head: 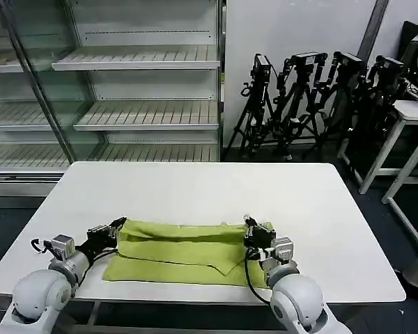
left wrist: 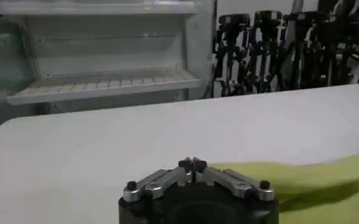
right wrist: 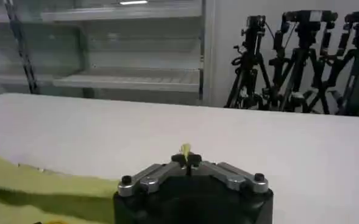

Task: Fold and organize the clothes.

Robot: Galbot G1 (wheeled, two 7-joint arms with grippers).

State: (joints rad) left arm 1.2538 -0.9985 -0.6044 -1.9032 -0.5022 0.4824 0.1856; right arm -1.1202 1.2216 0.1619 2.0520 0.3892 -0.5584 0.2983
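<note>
The lime shirt (head: 188,252), thin and soft, lies folded into a long band at lower centre on the smooth white bench (head: 195,188). The left claw (head: 115,226) and right claw (head: 251,224) are each clamped on one end. Behind stand empty slatted shelves (head: 136,66) and black tripods (head: 306,104).

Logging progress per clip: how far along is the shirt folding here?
Partly done. The lime shirt already lies folded into a long band near the table's front edge. In hand: the left gripper and right gripper pinch its far corners, a scrap of fabric showing between the right fingertips. Left: folding it shorter and placing it.
</note>
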